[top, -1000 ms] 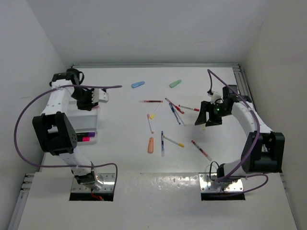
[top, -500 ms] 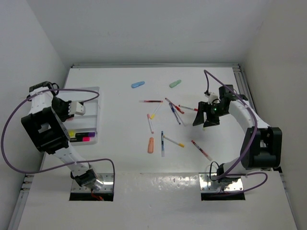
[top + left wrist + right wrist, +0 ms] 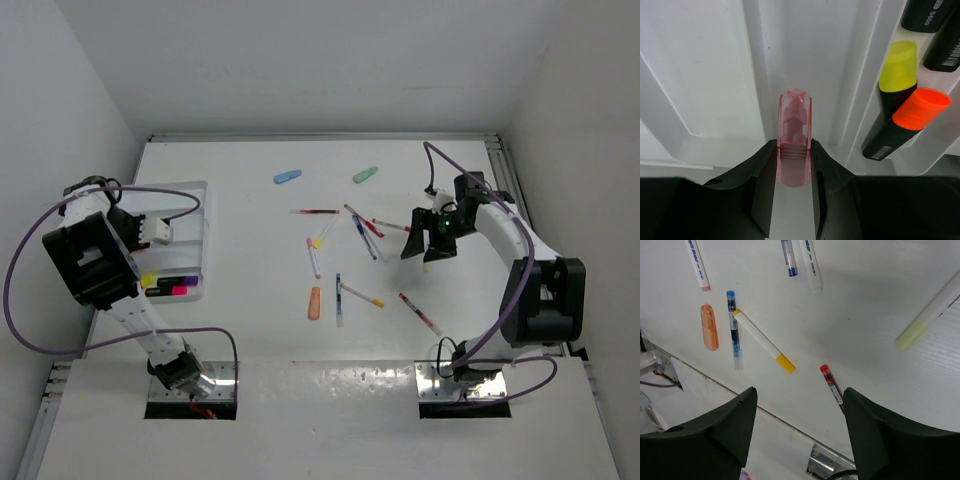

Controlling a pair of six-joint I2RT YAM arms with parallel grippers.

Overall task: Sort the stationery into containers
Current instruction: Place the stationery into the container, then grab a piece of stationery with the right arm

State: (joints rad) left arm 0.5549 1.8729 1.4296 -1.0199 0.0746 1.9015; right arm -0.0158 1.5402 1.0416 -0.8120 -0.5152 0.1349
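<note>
Top view: shallow white plastic divided tray [image 3: 193, 215] sits at the left edge of the white surface [image 3: 250, 240]. Left gripper [image 3: 152, 232] is over it, right gripper [image 3: 428, 245] hangs above loose pens right of centre. What the left one holds is hidden from there.

Left wrist view settles it: jaws narrow, clamped on a stubby translucent pink case over a long bare compartment. Contact with the tray floor: can't tell. A neighbouring compartment holds a black highlighter with yellow cap [image 3: 897, 65] and a black highlighter with orange cap [image 3: 920, 107], with barcode labels on the bodies. A black barrel [image 3: 927, 12] above them reads roughly "S600".

Right wrist view: jaws wide, nothing between. Below lie a stubby orange highlighter [image 3: 709, 327], a white pen with yellow ends [image 3: 762, 347] and a thin red-capped pen [image 3: 830, 380]. Print on the white pens [image 3: 810, 260] is too small to read.
</note>
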